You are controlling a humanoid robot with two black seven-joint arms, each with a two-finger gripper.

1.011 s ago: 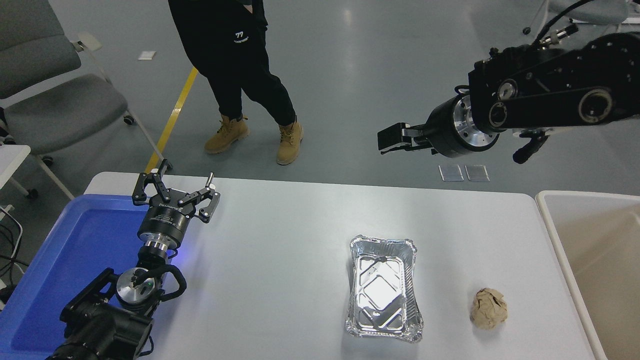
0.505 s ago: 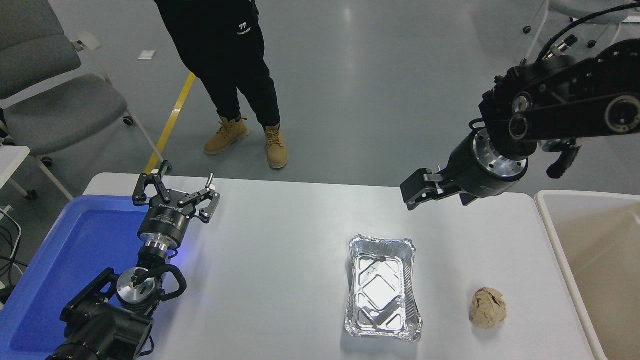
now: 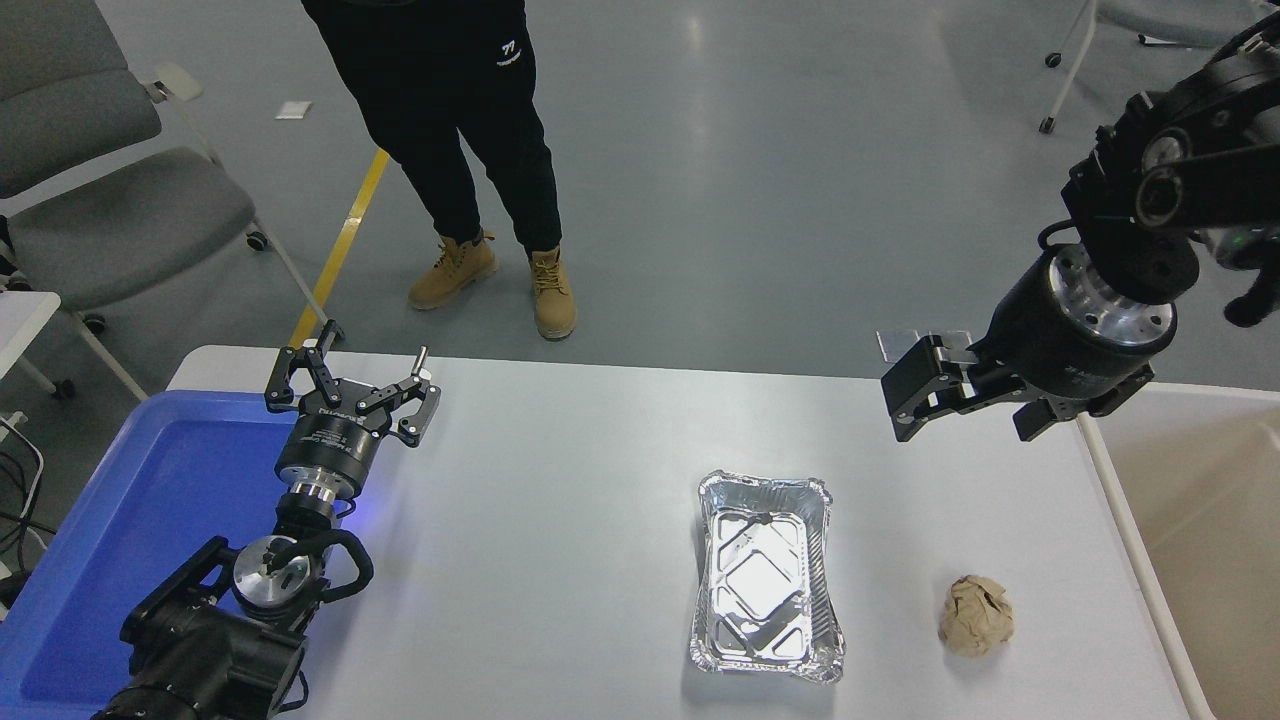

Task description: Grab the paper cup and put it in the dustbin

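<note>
Hanging at the right of the frame beside the dustbin [image 3: 1120, 520], the right gripper [image 3: 905, 395] is seen empty, its closure unclear, with the paper cup visible.

Item count: one foil tray [image 3: 767, 578] at 6 o'clock on the tabletop [image 3: 560, 520]; one crumpled brown paper cup [image 3: 977, 616] at 5 o'clock; one blue tray [image 3: 150, 500] at 9 o'clock; one dustbin [image 3: 1190, 520] at 3 o'clock. Two grippers: left gripper [image 3: 350, 385], right gripper [image 3: 915, 395]. One person [image 3: 470, 130] at 12 o'clock.
</note>
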